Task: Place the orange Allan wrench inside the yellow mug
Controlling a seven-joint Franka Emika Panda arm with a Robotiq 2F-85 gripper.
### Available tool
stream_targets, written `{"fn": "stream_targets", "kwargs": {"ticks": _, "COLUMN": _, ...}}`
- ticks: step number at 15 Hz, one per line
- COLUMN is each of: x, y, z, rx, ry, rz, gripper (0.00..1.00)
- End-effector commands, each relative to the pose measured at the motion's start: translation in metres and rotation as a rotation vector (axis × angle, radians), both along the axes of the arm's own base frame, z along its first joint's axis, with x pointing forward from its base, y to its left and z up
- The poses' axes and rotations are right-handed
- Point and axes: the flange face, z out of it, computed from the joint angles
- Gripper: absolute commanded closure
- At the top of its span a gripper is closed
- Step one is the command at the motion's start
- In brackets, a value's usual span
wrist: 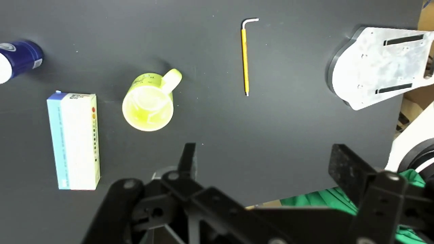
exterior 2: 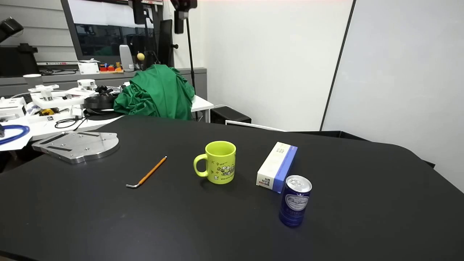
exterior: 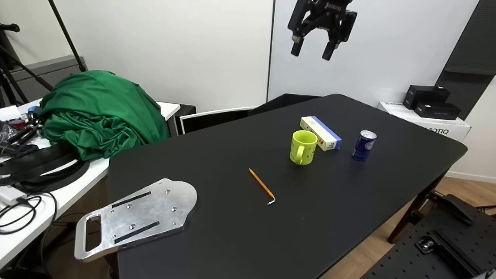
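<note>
The orange Allan wrench (exterior: 261,184) lies flat on the black table (exterior: 232,236), its bent silver end pointing away from the mug; it also shows in an exterior view (exterior 2: 153,170) and the wrist view (wrist: 244,61). The yellow mug (exterior: 303,149) stands upright beside it, apart from it, handle towards the wrench's side; it shows in an exterior view (exterior 2: 221,165) and the wrist view (wrist: 149,101). Its visible inside holds nothing. My gripper (exterior: 312,51) is open and empty, high above the table, touching nothing; its fingers show wide apart in the wrist view (wrist: 264,149).
A white-and-blue box (exterior: 319,132) lies close to the mug. A dark blue can (exterior: 364,146) stands near the box. A silver metal plate (exterior: 149,211) overhangs the table's edge. A green cloth (exterior: 102,112) is heaped on a white side table.
</note>
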Motion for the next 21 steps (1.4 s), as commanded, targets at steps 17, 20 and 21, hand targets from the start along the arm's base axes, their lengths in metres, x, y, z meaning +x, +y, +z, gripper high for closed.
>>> {"fn": "stream_targets", "kwargs": {"ticks": 17, "x": 0.150, "y": 0.097, "z": -0.216, "rx": -0.034, "ry": 0.210, "rz": -0.093, "gripper": 0.00}}
{"fn": "stream_targets", "kwargs": {"ticks": 20, "x": 0.139, "y": 0.112, "z": -0.235, "rx": -0.035, "ry": 0.213, "rz": -0.032, "gripper": 0.00}}
{"fn": "stream_targets", "kwargs": {"ticks": 21, "x": 0.137, "y": 0.115, "z": -0.240, "rx": -0.039, "ry": 0.209, "rz": -0.025, "gripper": 0.00}}
